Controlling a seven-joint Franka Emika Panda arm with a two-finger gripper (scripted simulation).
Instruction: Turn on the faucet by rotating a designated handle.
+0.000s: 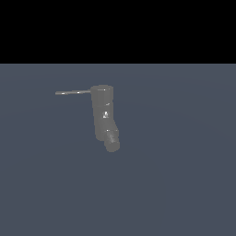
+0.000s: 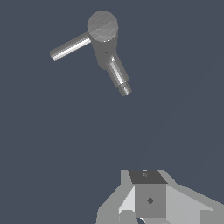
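Nothing appears done yet: the gripper (image 2: pixel 151 205), its finger spread impossible to tell, hangs well apart from the faucet (image 2: pixel 104 37), whose handle (image 2: pixel 70 47) lies untouched ahead of it.

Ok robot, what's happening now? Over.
Gripper well short of dark grey cylinder faucet, jaw state unclear. Thin light-grey rod handle untouched. Nothing between them.

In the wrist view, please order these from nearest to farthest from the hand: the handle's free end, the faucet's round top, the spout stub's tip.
Measured from the hand in the wrist view:
1. Spout stub's tip, low on the faucet.
2. Handle free end and faucet round top: too close to call.
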